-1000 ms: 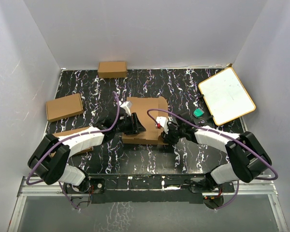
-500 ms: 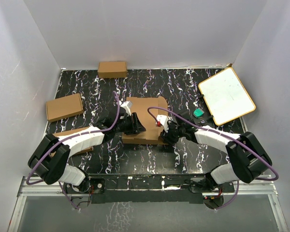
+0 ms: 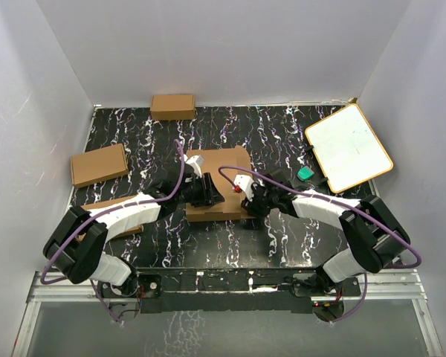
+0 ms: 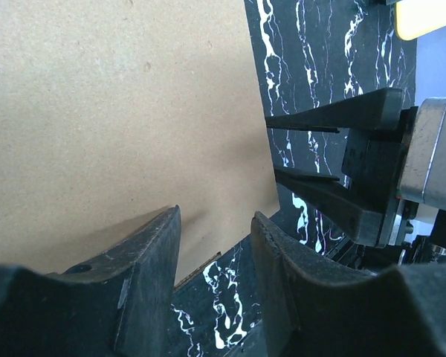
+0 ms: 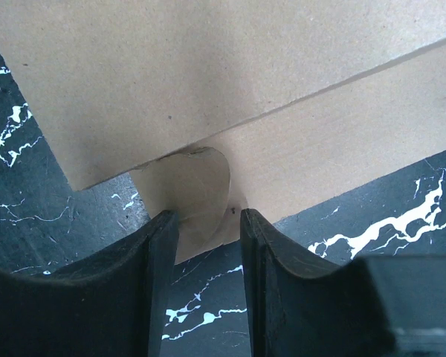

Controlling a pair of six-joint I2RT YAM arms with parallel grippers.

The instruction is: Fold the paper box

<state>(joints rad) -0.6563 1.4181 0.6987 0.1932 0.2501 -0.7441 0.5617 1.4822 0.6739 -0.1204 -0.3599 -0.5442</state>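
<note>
R end effector [image 5: 206, 220] astride edge tab of paper box [image 5: 208, 74].

Paper box [image 3: 221, 160] sits mid-table [image 3: 282, 134], brown, lying low. Left gripper [image 3: 212, 195] and right gripper [image 3: 245, 195] both reach in over its near half, facing each other, close together. Three small cardboard boxes: far edge [image 3: 172, 106], left side [image 3: 99, 164], one partly under the left arm [image 3: 97, 207]. White board [image 3: 348, 147] far right, skewed, with a green item [image 3: 305, 173] just beside it.
</note>
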